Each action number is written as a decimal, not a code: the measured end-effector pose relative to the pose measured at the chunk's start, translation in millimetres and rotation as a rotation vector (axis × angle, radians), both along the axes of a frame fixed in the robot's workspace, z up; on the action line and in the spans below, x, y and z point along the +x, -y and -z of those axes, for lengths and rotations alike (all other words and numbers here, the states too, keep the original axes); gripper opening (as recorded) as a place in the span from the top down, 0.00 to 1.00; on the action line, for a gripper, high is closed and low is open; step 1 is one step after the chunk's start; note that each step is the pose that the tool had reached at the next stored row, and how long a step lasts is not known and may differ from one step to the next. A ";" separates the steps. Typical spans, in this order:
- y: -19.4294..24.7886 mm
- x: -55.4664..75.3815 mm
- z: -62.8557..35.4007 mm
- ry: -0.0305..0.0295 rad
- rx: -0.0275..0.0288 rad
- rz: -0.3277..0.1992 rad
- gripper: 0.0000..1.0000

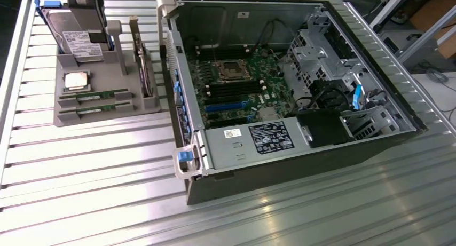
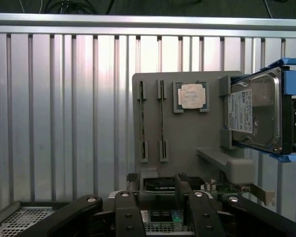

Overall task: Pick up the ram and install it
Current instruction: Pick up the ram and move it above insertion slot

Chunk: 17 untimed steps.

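Note:
Two ram sticks lie side by side in slots of a grey holder (image 1: pixel 85 118), the nearer ram (image 1: pixel 96 109) beside the other ram (image 1: pixel 96 97). In the wrist view they stand edge-on, one ram (image 2: pixel 142 121) next to the second ram (image 2: pixel 162 121). My gripper (image 2: pixel 156 197) hangs a good way short of them, over the holder. It is open, its dark fingers (image 2: pixel 127 215) apart with nothing between them. The open computer case (image 1: pixel 370 150) shows the motherboard with black memory slots (image 1: pixel 235 89).
The holder also carries a square silver processor (image 1: pixel 76 81) and an upright hard drive (image 1: pixel 77 42) with blue rails (image 2: pixel 291 81). A power supply (image 1: pixel 249 142) fills the case's near end. Everything rests on a ribbed metal table (image 1: pixel 93 171).

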<state>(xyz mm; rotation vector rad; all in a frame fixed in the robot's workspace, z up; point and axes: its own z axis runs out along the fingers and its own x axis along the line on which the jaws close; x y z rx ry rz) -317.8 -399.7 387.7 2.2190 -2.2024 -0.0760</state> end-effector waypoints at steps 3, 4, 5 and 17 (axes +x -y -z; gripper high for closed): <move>0.0 0.0 0.6 0.0000 0.0000 0.000 0.58; 0.0 0.0 0.9 0.0000 0.0000 0.000 0.58; 0.0 0.0 1.2 0.0000 0.0000 0.000 0.58; 0.0 0.0 4.9 0.0000 0.0000 0.000 0.58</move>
